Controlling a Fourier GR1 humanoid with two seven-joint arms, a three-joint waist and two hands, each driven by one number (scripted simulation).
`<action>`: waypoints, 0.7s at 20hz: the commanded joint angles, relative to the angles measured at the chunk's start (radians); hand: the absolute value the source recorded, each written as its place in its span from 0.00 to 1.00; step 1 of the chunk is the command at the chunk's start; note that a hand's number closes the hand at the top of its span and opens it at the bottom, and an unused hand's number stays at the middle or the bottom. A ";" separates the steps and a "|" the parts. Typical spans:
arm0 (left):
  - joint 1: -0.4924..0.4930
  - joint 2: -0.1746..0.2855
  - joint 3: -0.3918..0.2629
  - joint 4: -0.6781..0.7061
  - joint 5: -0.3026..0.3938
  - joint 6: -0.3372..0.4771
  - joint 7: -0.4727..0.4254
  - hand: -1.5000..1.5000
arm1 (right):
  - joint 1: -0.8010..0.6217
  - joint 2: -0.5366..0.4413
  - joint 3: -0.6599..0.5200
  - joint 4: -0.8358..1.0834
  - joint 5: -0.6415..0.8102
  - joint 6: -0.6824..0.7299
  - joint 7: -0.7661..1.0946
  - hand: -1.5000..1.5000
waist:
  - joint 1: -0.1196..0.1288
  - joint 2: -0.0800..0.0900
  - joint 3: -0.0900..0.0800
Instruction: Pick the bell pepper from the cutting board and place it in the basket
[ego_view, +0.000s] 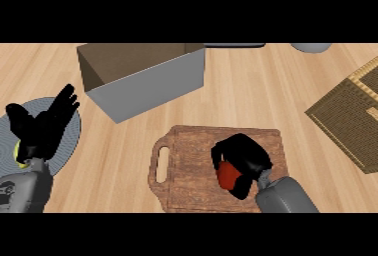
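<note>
A red bell pepper (227, 175) lies on the brown wooden cutting board (186, 160) at the lower middle of the head view. My right hand (244, 159) sits over it with fingers and thumb curled round it, hiding most of the pepper. The woven basket (353, 119) stands at the right edge, well apart from the board. My left hand (43, 125) rests open at the far left, fingers up, over a grey plate.
A grey open box (148, 80) stands behind the board at the upper left. The grey ribbed plate (68, 137) lies under the left hand, with something yellow (20, 152) at its edge. A grey round object (311, 47) shows at the top right.
</note>
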 joint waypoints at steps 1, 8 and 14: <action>0.053 -0.016 -0.011 -0.017 -0.018 -0.008 -0.048 0.50 | -0.002 0.044 0.038 0.103 0.059 -0.053 -0.014 1.00 | 0.004 0.005 0.004; 0.019 0.000 0.000 -0.016 0.000 -0.022 -0.009 0.50 | -0.055 0.090 -0.177 0.082 -0.017 -0.188 0.431 1.00 | 0.009 0.009 0.004; -0.024 -0.014 -0.021 0.001 -0.004 -0.025 0.001 0.50 | -0.143 0.092 -0.180 0.090 -0.130 -0.489 0.801 1.00 | 0.054 0.018 0.006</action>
